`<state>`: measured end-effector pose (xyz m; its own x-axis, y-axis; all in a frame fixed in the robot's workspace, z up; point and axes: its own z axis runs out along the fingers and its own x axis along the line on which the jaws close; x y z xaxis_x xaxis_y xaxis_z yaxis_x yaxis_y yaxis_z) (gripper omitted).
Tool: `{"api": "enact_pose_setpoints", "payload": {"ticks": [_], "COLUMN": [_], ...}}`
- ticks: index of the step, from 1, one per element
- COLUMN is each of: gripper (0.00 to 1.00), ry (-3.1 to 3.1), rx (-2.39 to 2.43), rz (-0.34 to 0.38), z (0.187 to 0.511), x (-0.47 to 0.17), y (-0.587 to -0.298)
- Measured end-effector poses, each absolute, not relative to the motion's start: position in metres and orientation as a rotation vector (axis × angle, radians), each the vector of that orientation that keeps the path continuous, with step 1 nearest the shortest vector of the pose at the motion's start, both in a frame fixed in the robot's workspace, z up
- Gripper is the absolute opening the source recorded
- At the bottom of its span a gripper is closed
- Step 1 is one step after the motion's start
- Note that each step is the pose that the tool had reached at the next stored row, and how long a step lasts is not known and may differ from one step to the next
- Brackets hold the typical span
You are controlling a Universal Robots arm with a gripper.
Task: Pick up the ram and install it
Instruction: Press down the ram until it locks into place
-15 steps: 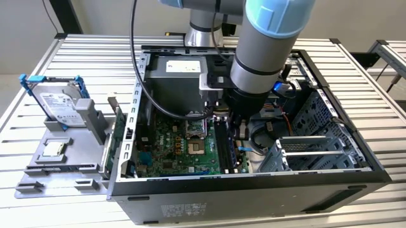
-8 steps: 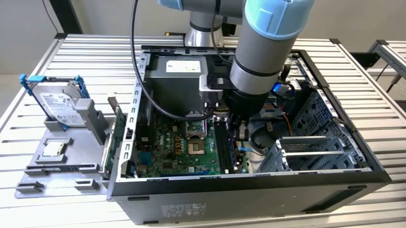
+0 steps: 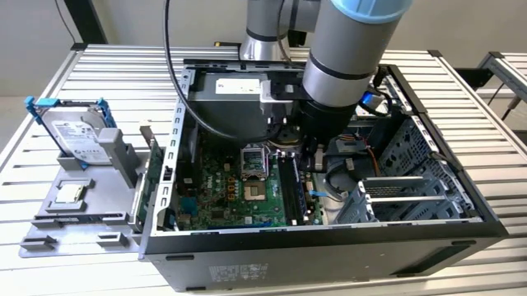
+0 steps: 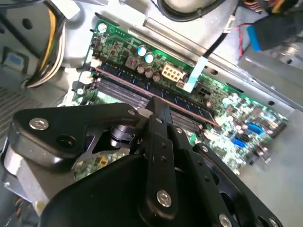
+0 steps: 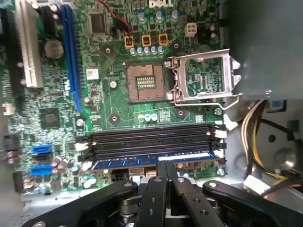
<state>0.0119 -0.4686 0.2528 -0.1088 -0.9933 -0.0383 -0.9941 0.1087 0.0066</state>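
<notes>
The ram [image 5: 142,163] is a long thin stick with a white label. It stands in the outermost of the black memory slots [image 5: 151,139] on the motherboard inside the open computer case [image 3: 329,237]. In the second wrist view the ram [image 4: 118,78] shows as a thin edge running along the slots. My gripper [image 5: 166,166] is shut, its two fingers pressed together, and their tips rest on the ram's upper edge near its middle. In the second wrist view the gripper [image 4: 154,103] meets the stick. In the exterior view the gripper [image 3: 317,161] reaches down into the case beside the slots.
The open CPU socket [image 5: 147,82] lies just beyond the slots. Cables [image 3: 342,185] and a metal drive cage [image 3: 411,197] crowd the exterior view's right of the case. Outside, a silver hard drive in a blue bracket [image 3: 78,137] and a small silver chip [image 3: 70,192] sit on a grey tray [image 3: 49,219].
</notes>
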Motion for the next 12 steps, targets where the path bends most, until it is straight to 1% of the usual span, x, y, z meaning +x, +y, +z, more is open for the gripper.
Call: {"api": "enact_pose_setpoints", "payload": {"ticks": [9, 12], "gripper": [0.00, 0.00], "ry": [2.321, 2.321], "rx": [-2.081, -2.081], "rz": [0.048, 0.048], "z": [0.293, 0.293], "x": [0.012, 0.012], "y": [-0.469, -0.469]}}
